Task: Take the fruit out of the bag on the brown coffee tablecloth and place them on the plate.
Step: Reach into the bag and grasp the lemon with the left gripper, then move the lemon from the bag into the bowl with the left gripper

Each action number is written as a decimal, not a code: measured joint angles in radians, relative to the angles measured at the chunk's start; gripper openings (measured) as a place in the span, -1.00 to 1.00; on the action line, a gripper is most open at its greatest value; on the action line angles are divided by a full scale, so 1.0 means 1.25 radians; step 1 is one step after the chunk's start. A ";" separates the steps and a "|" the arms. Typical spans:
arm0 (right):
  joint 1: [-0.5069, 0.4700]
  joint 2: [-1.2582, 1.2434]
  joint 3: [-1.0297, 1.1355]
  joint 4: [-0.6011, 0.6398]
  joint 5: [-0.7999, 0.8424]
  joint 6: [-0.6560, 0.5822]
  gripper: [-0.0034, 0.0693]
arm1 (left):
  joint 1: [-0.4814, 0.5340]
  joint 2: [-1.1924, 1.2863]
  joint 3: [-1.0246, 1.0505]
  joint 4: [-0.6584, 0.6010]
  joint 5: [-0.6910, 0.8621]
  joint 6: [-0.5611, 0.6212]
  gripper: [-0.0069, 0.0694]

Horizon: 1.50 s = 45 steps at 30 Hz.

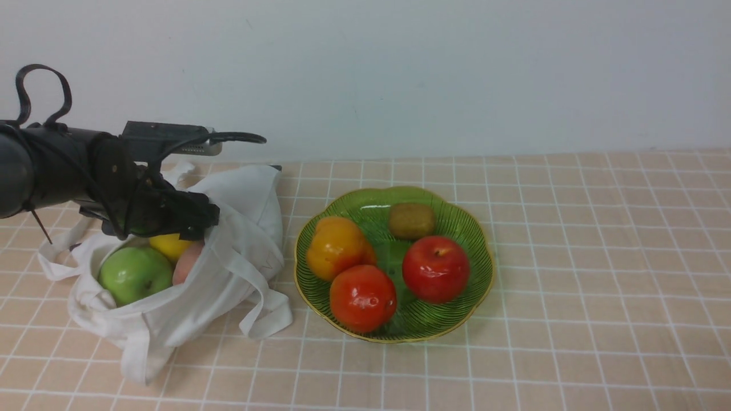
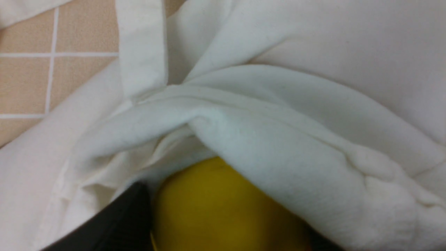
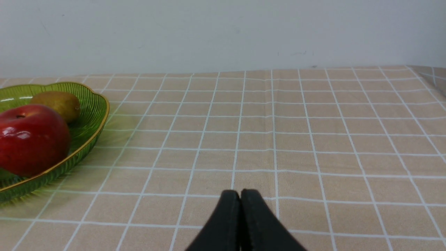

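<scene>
Your left gripper [image 2: 223,223] is down in the mouth of the white bag [image 1: 245,200], its fingers spread apart with the yellow lemon [image 2: 209,205] between them; you can't tell from here whether they actually press on it. Your right gripper [image 3: 240,223] has its fingers pressed together, away from the bag. Beside the lemon, the green apple [image 1: 136,275] and a pinkish peach [image 1: 188,262] also sit in the bag, which lies on the checked tablecloth [image 1: 571,285] to the left of the green plate [image 1: 411,334].

Expect the lemon to be light and fairly firm, with a smooth skin that could slip if you catch only its end. Take it around its widest part, fingers well down either side, and squeeze just enough to stop it rolling. The bag is the awkward bit: it's limp, and a fold drapes over the lemon, so cloth could get pinched and come up too. Lift straight and slowly so the fabric falls away. The plate looks like glass and probably chips easily, so set the fruit down gently among the pieces already there.
</scene>
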 joint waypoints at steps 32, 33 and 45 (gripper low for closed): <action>0.000 0.000 0.000 0.000 0.000 0.000 -0.94 | -0.050 -0.437 0.001 -0.207 0.335 0.131 0.48; 0.000 0.000 0.000 0.000 0.000 0.000 -0.94 | -0.065 -0.437 0.001 -0.250 0.321 0.156 0.48; 0.000 0.000 0.000 0.000 0.000 0.000 -0.94 | -0.336 -0.198 0.001 -0.648 -0.073 0.553 0.48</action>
